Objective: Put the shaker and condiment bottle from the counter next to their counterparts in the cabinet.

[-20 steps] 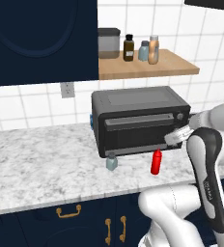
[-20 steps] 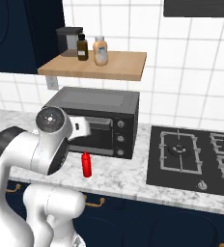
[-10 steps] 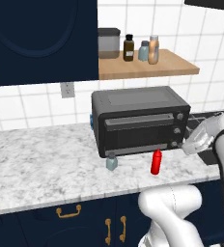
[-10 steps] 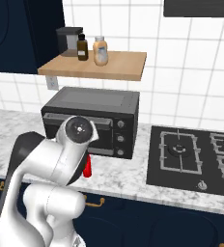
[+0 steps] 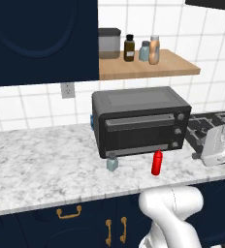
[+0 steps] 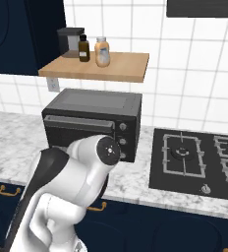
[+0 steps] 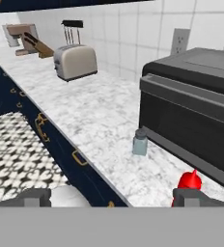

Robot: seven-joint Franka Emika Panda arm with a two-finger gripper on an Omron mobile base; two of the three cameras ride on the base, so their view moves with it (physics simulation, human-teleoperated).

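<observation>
Claw (image 7: 111,197) wide open, empty; shaker (image 5: 112,162) & condiment bottle (image 5: 156,162) upright on counter (image 5: 41,167), front of toaster oven (image 5: 139,120).

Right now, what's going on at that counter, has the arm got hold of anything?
Nothing is held. The gripper is open and empty, off to the right of the toaster oven and looking back along the counter. The shaker and the red condiment bottle stand on the marble in front of the oven. Up on the wooden shelf, the matching shaker and the tan bottle wait beside a dark brown bottle and a grey canister.
</observation>
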